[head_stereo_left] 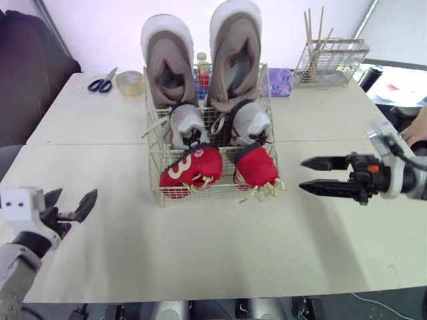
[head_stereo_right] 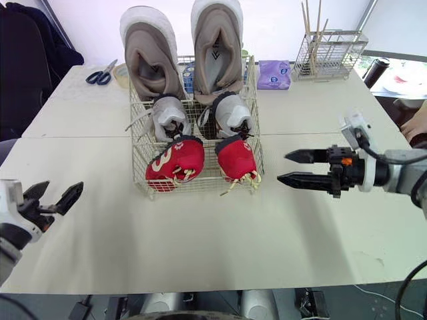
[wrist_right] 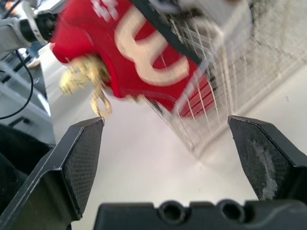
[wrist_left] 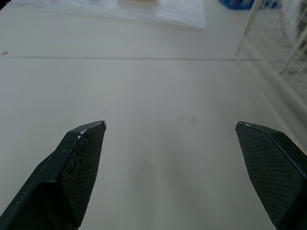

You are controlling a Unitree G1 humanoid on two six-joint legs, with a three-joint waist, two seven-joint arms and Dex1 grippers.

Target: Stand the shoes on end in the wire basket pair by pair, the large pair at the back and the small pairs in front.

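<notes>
A white wire basket (head_stereo_left: 155, 175) stands mid-table. At its back two large grey-and-white shoes (head_stereo_left: 168, 59) (head_stereo_left: 235, 47) stand on end. In front of them sit two small grey shoes (head_stereo_left: 186, 124) (head_stereo_left: 249, 121), and at the very front two small red shoes (head_stereo_left: 190, 169) (head_stereo_left: 255, 164) with cream laces spilling over the rim. My right gripper (head_stereo_left: 301, 175) hovers open just right of the basket, fingers pointing at it, empty. My left gripper (head_stereo_left: 72, 201) is open and empty over the table's near left part.
Scissors (head_stereo_left: 101, 83) and a tape roll (head_stereo_left: 129, 82) lie at the back left. A purple packet (head_stereo_left: 280, 82) and a wire rack with sticks (head_stereo_left: 329, 60) stand at the back right. A person's hand (head_stereo_left: 417, 132) shows at the right edge.
</notes>
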